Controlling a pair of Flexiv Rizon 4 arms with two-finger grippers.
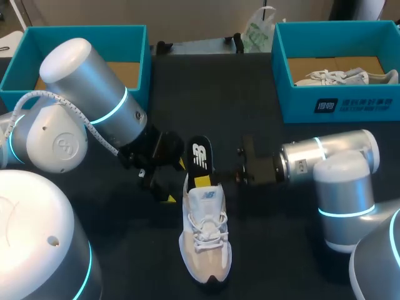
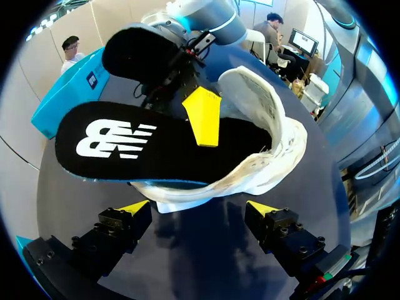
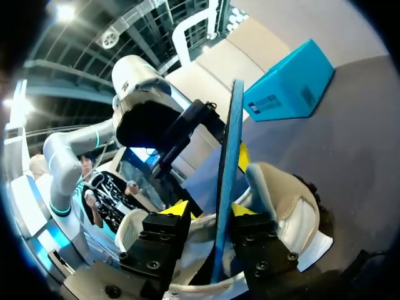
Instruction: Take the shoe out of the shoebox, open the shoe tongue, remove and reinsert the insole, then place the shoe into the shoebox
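Black on its upper face and blue underneath, the insole stands half out of the grey-white sneaker. Its heel end is raised clear of the collar and its front end is still inside the shoe. The right claw is opening around it: in the right wrist view the insole runs edge-on up between the two yellow tips of the right claw. In the left wrist view one yellow finger of that claw stands just in front of the insole's black face.

The sneaker lies on the dark table directly under the right claw, heel below the tips and toe pointing back toward the robot. Its laces are in place and its tongue sits just behind the tips.

The left claw hovers just beside the sneaker's heel, on the side away from the right arm. Its fingers are spread wide and grip nothing. From its own wrist, the left claw has the sneaker's heel and the lifted insole ahead of it, apart from both tips.

Well beyond the right claw stands a teal shoebox with a second pale shoe inside. Another teal shoebox sits beyond the left arm.
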